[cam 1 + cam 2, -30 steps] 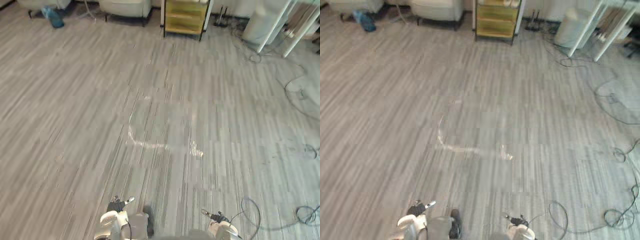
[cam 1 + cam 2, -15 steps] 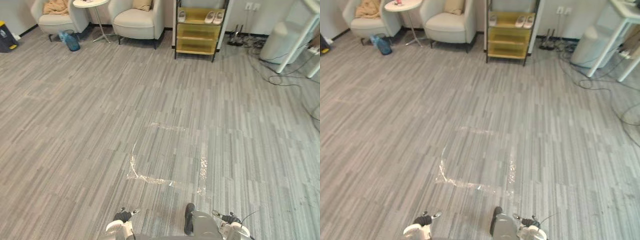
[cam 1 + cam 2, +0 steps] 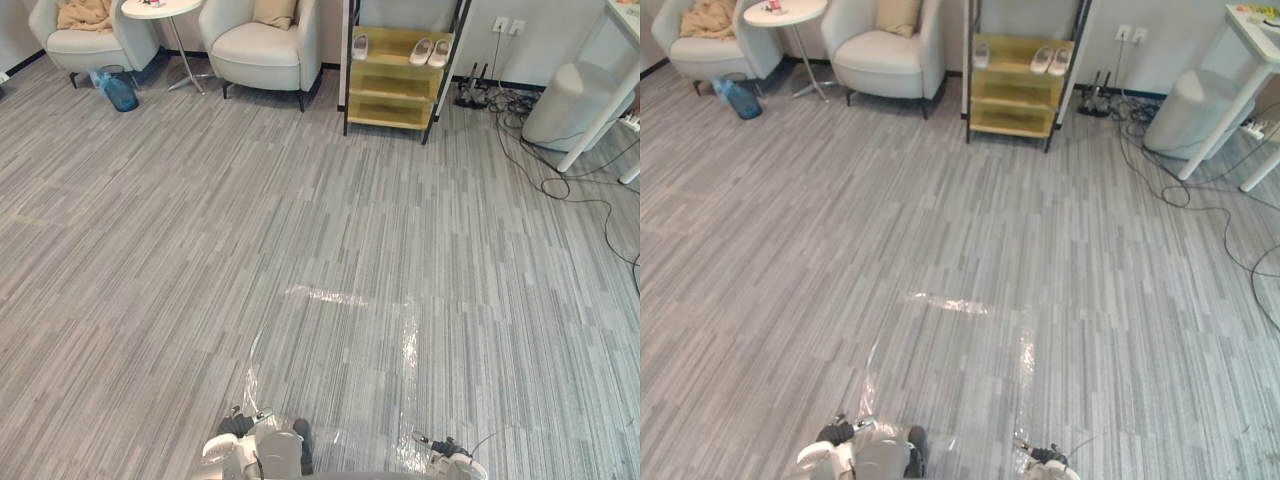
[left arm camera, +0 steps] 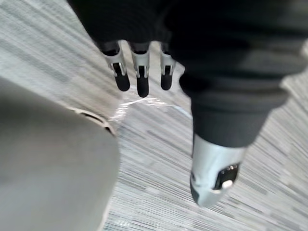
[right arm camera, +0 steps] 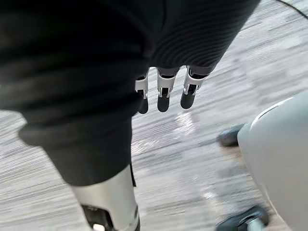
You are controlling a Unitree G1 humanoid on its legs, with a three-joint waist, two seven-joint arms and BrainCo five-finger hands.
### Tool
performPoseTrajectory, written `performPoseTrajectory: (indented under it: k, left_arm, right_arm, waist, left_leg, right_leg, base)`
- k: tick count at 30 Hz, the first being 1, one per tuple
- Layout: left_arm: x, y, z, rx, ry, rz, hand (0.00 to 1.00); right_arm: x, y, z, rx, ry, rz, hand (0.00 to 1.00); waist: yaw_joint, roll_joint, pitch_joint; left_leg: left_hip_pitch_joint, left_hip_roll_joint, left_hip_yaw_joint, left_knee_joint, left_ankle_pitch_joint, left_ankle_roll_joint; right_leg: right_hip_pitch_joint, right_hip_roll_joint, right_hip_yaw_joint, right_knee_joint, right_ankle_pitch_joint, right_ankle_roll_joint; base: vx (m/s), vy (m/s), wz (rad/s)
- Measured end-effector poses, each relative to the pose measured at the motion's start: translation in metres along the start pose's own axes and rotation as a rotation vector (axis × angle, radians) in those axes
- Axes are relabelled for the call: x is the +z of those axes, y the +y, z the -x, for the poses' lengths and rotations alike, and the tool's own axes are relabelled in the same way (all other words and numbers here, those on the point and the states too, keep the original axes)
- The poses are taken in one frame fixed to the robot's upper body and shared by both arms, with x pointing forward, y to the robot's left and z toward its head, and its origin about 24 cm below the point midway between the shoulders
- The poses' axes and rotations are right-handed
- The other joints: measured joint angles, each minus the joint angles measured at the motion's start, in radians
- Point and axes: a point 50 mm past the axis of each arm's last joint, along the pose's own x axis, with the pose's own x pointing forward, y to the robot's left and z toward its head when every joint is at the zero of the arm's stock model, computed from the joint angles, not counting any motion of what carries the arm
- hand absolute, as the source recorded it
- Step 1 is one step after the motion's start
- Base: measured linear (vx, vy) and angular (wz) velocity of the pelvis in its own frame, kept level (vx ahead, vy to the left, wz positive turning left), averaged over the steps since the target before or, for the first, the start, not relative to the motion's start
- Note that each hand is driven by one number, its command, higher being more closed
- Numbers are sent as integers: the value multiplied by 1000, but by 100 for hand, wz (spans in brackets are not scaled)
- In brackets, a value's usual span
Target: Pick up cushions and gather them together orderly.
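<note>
Since the earlier pictures the whole view has shifted, because the camera has moved, so that the furniture along the far wall is seen more fully; a grey striped floor (image 3: 200, 250) is spread across the room, marked near the robot by shiny strips of clear tape (image 3: 405, 345); two pale armchairs are set at the far side, the left armchair (image 3: 85, 40) and the right armchair (image 3: 262, 45), with a round side table (image 3: 160, 8) between them; a yellow shelf (image 3: 395, 75) is placed just beside the right armchair, and white slippers (image 3: 430, 50) are laid on its third level from the bottom; a tan cushion (image 3: 275, 12) is propped against the right armchair's back; a crumpled tan cloth (image 3: 85, 14) is heaped on the left armchair; a blue bottle (image 3: 118, 92) is stood on the floor by that chair; the left hand (image 4: 139, 79) and the right hand (image 5: 163, 94) are held above the floor, well apart from the cushion, fingers straight and thumbs apart, nothing grasped.
</note>
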Motion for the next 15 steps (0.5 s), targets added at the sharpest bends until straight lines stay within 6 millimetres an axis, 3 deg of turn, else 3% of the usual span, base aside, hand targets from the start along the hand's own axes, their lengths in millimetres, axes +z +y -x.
performPoseTrajectory:
  k: [2, 3, 6, 7, 8, 9, 10, 11, 14, 15]
  left_arm:
    - [1, 3, -1, 1, 3, -41, 0]
    - [-1, 3, 0, 2, 10, -43, 0]
    - [-4, 3, 0, 0, 19, -51, 0]
    - [-3, 1, 0, -5, 14, -61, 0]
    - [-2, 3, 0, -4, 13, -81, 0]
    - [-2, 4, 0, -2, 13, -85, 0]
    - [-2, 5, 0, 2, 13, -90, 0]
    - [-5, -2, 0, -14, 22, -81, 0]
    - [-10, -13, 1, -38, 38, -57, 0]
    - [-9, -12, 1, -37, 35, -54, 0]
  right_arm:
    - [0, 1, 0, 7, -1, 15, 0]
    - [-1, 0, 0, 9, -4, 24, 0]
    - [2, 0, 0, 10, -14, 24, 0]
    - [4, 0, 0, 10, -24, 21, 0]
    - [3, 1, 0, 14, -16, 17, 0]
    - [3, 1, 0, 15, -14, 19, 0]
    - [2, 0, 0, 12, -10, 16, 0]
    - [9, -8, -2, -8, -27, 16, 0]
    - [12, -13, -4, -25, -23, 0, 0]
    - [10, -14, -3, -28, -20, -3, 0]
  waist:
    - [-24, -16, 9]
    - [-32, -19, 10]
    - [-50, -16, 12]
    - [-52, -10, 14]
    - [-51, -22, 17]
    - [-51, -26, 16]
    - [-54, -34, 21]
    - [-62, 13, 24]
    - [-59, 49, 24]
    - [-59, 49, 23]
  left_leg:
    - [62, -25, -10, -28, -5, 1]
    - [143, -30, -13, -79, -6, 0]
    - [210, -14, -19, -129, -7, -2]
    - [223, -1, -21, -138, -31, -24]
    - [232, 1, -26, -139, -51, -39]
    - [241, 0, -30, -139, -57, -45]
    - [255, -6, -51, -139, -73, -60]
    - [268, 23, -79, -138, -77, -66]
    - [237, 60, -117, -12, -78, -66]
    - [220, 68, -123, 28, -79, -66]
  right_leg:
    - [-70, -46, -27, 165, -29, -28]
    - [-117, -79, -99, 190, -72, -74]
    - [-156, -81, -180, 23, -98, -118]
    - [-173, -56, -196, -126, -77, -138]
    - [-182, -24, -176, -332, -1, -159]
    - [-184, -14, -162, -390, 30, -164]
    - [-176, 11, -113, -501, 177, -177]
    - [-142, 51, -114, -516, 174, -197]
    - [-129, 82, -121, -485, 89, -221]
    - [-118, 86, -124, -489, 81, -225]
  base:
    - [346, 57, 25]
    - [316, 10, 26]
    - [290, -44, 19]
    - [311, -150, 17]
    - [394, -199, 14]
    - [381, -236, 10]
    - [414, -228, 1]
    - [404, -215, -1]
    - [326, -206, -17]
    - [273, -228, 21]
